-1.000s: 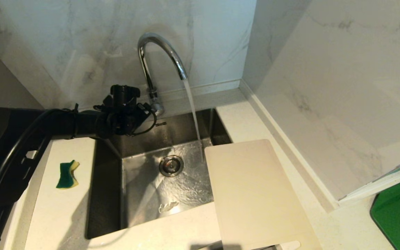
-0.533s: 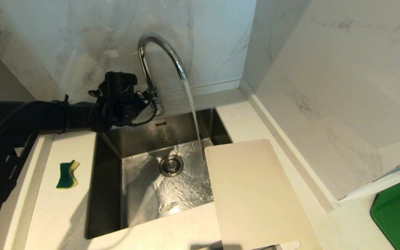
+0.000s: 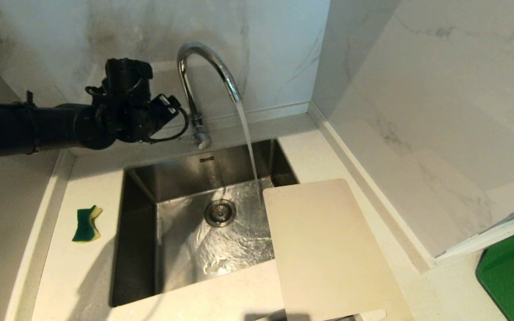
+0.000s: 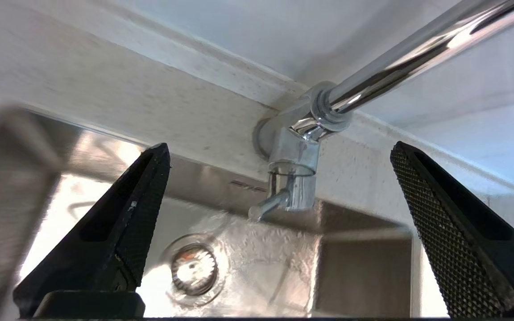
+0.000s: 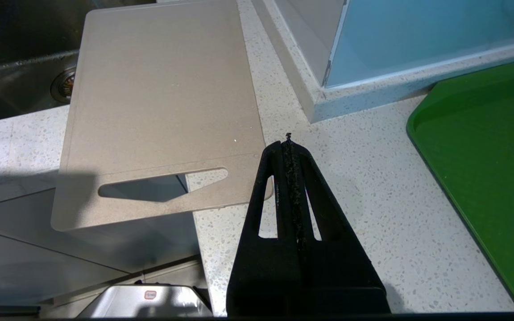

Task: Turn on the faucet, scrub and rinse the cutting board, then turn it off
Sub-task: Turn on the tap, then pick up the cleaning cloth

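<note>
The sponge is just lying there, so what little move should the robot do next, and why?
Probably swing the open left gripper down toward the sponge: water already runs from the faucet, and the cutting board waits unscrubbed.

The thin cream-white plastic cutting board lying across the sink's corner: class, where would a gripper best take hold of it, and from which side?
Probably by the short end with the handle slot of the cream-white cutting board. That end juts past the speckled countertop's front edge with open space beneath, so a finger could slip under from the robot's side. Elsewhere the board lies flat.
</note>
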`<state>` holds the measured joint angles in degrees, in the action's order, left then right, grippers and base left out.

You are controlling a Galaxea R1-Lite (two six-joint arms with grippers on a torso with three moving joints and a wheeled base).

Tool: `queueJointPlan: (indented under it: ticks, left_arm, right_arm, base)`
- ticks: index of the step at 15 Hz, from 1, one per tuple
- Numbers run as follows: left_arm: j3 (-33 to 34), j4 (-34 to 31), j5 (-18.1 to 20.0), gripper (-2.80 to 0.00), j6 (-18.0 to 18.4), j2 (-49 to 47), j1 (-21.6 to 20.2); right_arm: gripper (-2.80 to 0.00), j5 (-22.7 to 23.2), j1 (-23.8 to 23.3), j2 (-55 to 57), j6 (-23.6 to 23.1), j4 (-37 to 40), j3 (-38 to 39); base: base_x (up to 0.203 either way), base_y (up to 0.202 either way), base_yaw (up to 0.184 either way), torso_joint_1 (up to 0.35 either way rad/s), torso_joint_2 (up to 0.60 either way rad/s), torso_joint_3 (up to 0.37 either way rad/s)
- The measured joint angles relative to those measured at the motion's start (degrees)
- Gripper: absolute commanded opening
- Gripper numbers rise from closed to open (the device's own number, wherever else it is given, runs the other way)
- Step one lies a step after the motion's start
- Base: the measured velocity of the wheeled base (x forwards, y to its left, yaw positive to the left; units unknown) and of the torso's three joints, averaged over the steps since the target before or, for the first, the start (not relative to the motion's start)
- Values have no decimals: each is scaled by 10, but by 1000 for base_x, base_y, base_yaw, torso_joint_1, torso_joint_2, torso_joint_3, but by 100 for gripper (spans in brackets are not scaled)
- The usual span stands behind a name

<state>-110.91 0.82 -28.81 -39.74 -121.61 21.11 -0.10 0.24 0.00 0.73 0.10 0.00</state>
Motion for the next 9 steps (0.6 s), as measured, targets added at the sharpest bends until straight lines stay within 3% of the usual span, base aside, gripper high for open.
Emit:
queueJointPlan:
  ticks: [3,5,6,9]
  left_arm:
    - [20,-57,4,0,42,57,-8]
    - [31,-112,29,0,63,93,-9]
    - [33,-153,45,-280,64,110,-10]
    - [31,-281,106,-280,52,159,-9]
  right_arm:
    - [-280,0,0,0,0,0,0]
    - [-280,0,0,0,0,0,0]
    - [-280,0,0,0,0,0,0]
    - [-280,0,0,0,0,0,0]
  base:
    - [0,0,0,0,0,0]
    - [0,0,0,0,0,0]
    - [0,0,0,0,0,0]
    - [0,0,0,0,0,0]
